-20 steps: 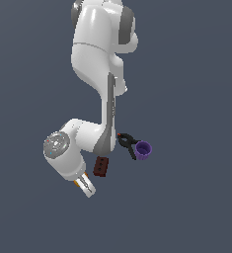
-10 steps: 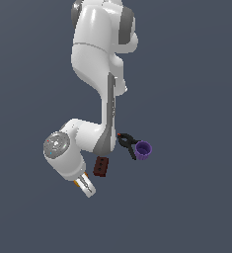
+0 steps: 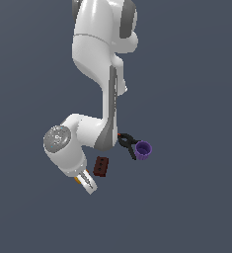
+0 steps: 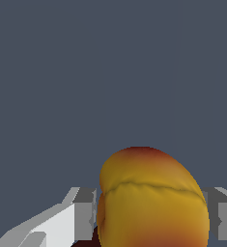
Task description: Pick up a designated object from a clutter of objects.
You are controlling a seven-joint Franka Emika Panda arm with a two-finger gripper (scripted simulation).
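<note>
Fruit (image 4: 151, 202) sits between the two fingers of the tool (image 3: 85, 182), which is squeezed onto it from both sides so it can be lifted. To the right on the surface (image 3: 196, 197) lie one brick (image 3: 102, 166), one black clamp (image 3: 127, 144) and one purple cup (image 3: 143, 150), left alone.

Flat slate-grey bkgd (image 3: 196, 59), even light (no shadows)
</note>
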